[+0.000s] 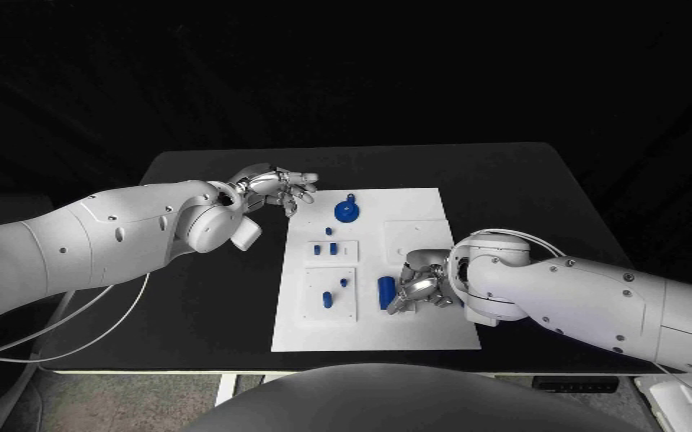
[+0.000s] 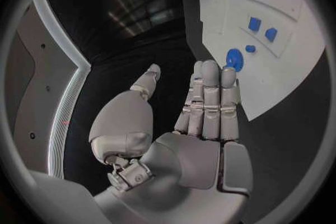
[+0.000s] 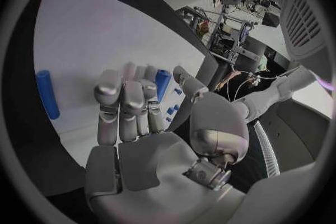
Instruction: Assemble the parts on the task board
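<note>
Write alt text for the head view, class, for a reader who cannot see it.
A white task board lies on a black table, with small blue parts on it. The left hand is at its far left corner; the right hand rests near a blue cylinder.

Right hand (image 3: 140, 123) over the white task board (image 3: 91, 39), palm exposed, fingers together and partly curled, holding nothing. One blue cylindrical part (image 3: 162, 83) just beyond the fingertips; another blue cylinder (image 3: 47, 93) lies apart, off the outer-finger side.
</note>
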Available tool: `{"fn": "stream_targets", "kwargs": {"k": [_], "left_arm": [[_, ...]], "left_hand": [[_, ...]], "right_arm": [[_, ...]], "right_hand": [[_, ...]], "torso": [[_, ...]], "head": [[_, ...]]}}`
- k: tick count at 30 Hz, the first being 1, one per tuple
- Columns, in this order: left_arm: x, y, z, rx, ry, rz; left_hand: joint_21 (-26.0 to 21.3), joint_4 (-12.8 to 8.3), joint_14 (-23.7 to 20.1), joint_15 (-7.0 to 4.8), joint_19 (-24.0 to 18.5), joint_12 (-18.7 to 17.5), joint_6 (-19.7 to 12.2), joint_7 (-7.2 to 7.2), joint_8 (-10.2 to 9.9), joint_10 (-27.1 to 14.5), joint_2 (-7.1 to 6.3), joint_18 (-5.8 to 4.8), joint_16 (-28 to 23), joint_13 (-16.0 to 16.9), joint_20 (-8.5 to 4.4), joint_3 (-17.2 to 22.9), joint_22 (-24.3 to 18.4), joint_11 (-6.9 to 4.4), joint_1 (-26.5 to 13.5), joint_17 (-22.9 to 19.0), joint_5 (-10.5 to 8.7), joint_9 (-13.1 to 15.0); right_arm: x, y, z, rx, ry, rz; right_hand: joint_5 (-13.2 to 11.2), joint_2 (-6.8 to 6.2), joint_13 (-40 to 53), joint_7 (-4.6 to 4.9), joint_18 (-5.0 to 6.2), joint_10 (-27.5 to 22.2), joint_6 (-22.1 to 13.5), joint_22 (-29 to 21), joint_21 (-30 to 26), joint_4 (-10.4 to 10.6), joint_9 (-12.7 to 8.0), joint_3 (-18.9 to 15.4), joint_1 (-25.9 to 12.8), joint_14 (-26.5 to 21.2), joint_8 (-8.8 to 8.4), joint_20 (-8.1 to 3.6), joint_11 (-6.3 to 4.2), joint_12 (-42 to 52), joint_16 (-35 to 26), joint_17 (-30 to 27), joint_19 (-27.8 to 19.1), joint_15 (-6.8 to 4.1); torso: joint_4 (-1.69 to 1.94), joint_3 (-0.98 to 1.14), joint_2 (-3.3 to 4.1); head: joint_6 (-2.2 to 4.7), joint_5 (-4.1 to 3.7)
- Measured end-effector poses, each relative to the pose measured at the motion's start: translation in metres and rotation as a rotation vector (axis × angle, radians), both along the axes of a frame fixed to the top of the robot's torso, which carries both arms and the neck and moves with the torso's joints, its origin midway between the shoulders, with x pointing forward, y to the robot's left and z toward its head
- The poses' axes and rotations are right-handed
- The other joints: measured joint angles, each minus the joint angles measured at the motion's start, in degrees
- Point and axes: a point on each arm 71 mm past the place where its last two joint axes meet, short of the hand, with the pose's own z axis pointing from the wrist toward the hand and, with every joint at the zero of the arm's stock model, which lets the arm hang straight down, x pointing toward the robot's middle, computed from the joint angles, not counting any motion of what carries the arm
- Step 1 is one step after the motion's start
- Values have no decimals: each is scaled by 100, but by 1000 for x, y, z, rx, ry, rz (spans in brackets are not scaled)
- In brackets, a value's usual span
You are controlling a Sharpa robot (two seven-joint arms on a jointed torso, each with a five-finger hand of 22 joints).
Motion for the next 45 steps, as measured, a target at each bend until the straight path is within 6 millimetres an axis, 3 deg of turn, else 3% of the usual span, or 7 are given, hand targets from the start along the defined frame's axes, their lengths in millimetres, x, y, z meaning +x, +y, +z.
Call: {"fn": "stream_targets", "kwargs": {"k": [10, 20, 29, 38, 45], "left_arm": [[0, 0, 0, 3, -1, -2], [0, 0, 0, 6, -2, -4], [0, -1, 0, 8, -3, -7], [-1, -1, 0, 8, -3, -9], [-1, -1, 0, 8, -3, -11]], "left_hand": [[0, 0, 0, 0, -3, 0, 0, 0, 0, 0, 0, 0, 0, -1, 3, 0, -1, 0, 0, 0, 0, 0], [0, 0, 0, 0, 15, 0, 0, 0, 0, 0, 23, 0, 0, 0, -14, 0, 4, 0, 23, -1, 0, 1], [0, -1, 0, 0, 15, 0, 0, 0, 0, 0, 23, 0, 0, 3, -13, -1, 4, 0, 23, -1, 0, 1], [0, -15, 0, 0, 14, 0, 0, 0, 0, 0, 23, 0, 0, 3, -11, -16, 3, -1, 23, 4, 0, 1], [0, -15, 0, 0, 13, 0, 0, 0, 0, 0, 23, 0, 0, 2, -11, -16, 5, -1, 23, 3, 0, -3]], "right_arm": [[-3, -9, 1, 27, 9, -23], [17, -27, 37, 80, -62, -80], [27, -43, 49, 124, -50, -159], [40, -88, 46, -2, -92, -213], [37, -108, 44, -90, -116, -218]], "right_hand": [[0, -22, 7, -10, 1, 0, -9, -7, 0, 30, 34, -65, -22, -1, 5, 0, 0, 0, -19, -1, 0, 1], [0, -3, 15, 8, 0, 0, -29, -19, 0, 44, 28, -111, -41, -1, 5, 0, 0, -21, -45, -9, 0, 1], [0, 58, 21, -1, 0, 0, -37, -26, 0, 60, 28, -126, -50, -1, 5, 0, 0, -21, -45, -12, 0, 1], [0, 88, 29, -1, 0, 0, -37, -26, 0, 60, 28, -126, -20, -1, 5, 0, 0, -21, -45, -12, 0, 1], [0, 88, 29, 6, 0, 0, -46, -26, 0, 75, 28, -142, -20, -1, 5, 0, 0, -46, -105, -41, 0, 1]], "torso": [[-1, -2, -3], [-4, -1, -4], [-5, 2, -2], [-4, 1, 0], [-4, -3, -3]], "head": [[0, 6], [0, -4], [0, -35], [0, -92], [0, -124]]}}
